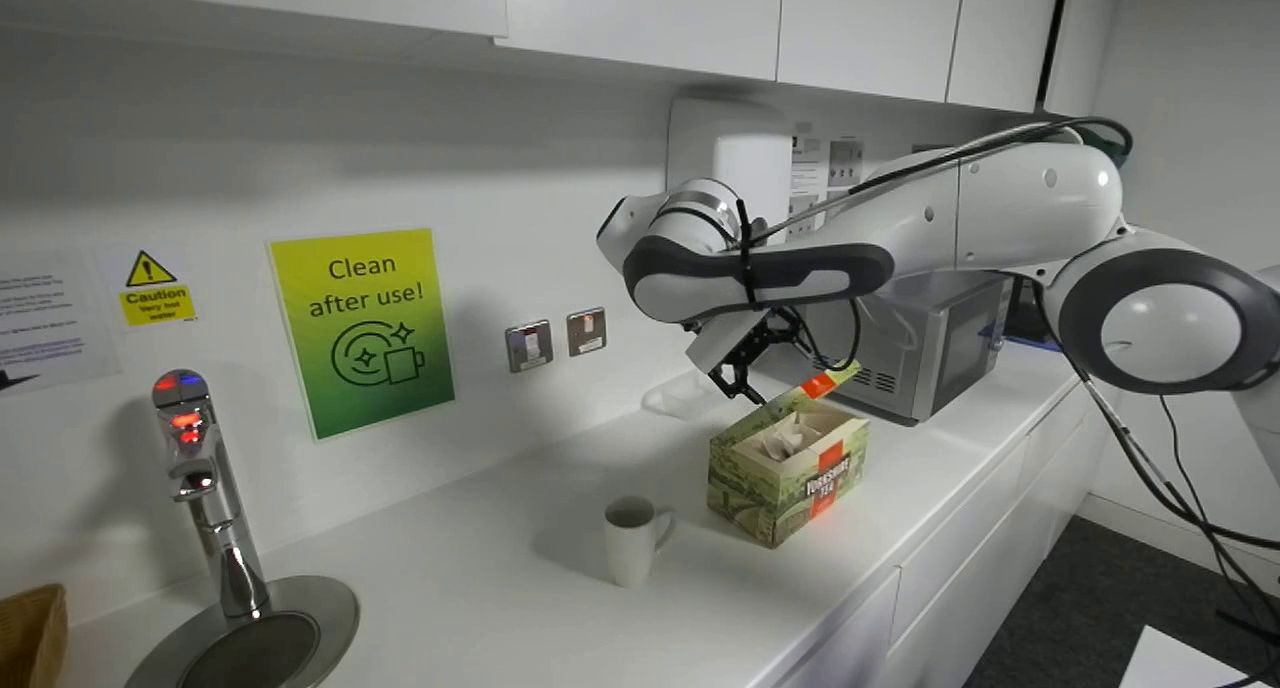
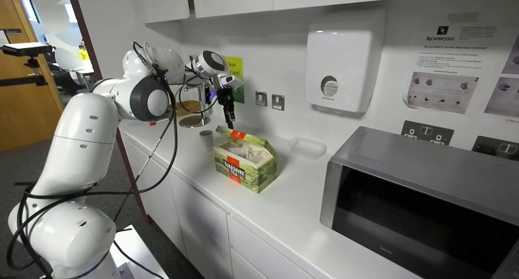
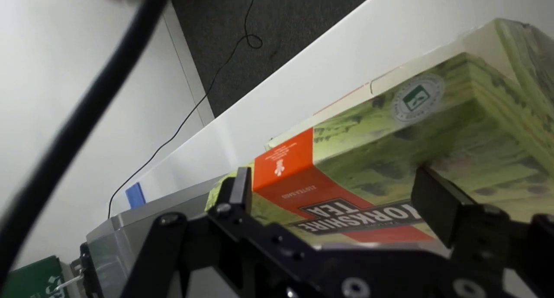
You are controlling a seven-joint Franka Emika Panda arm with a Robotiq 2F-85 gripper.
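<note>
Wrist view: I had the claw (image 3: 332, 176) spread, gripping nothing. Yorkshire Tea box (image 3: 368, 163) lay just ahead; in an exterior view, below the claw on the counter (image 2: 292, 214), long axis roughly parallel to the counter's front edge.

glossy white arm (image 2: 87, 141), dark grey rings (image 1: 1080, 318), black cables (image 3: 84, 116), black end effector (image 3: 334, 183), silver screws (image 3: 355, 287)

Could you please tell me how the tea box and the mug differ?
The tea box is printed mainly in green and orange, while the mug looks plain and pale. The tea box is larger and angular; the mug is smaller and round, with a handle. The tea box has a raised lid; the mug has none. Both stand upright on the white counter, open at the top.
</note>
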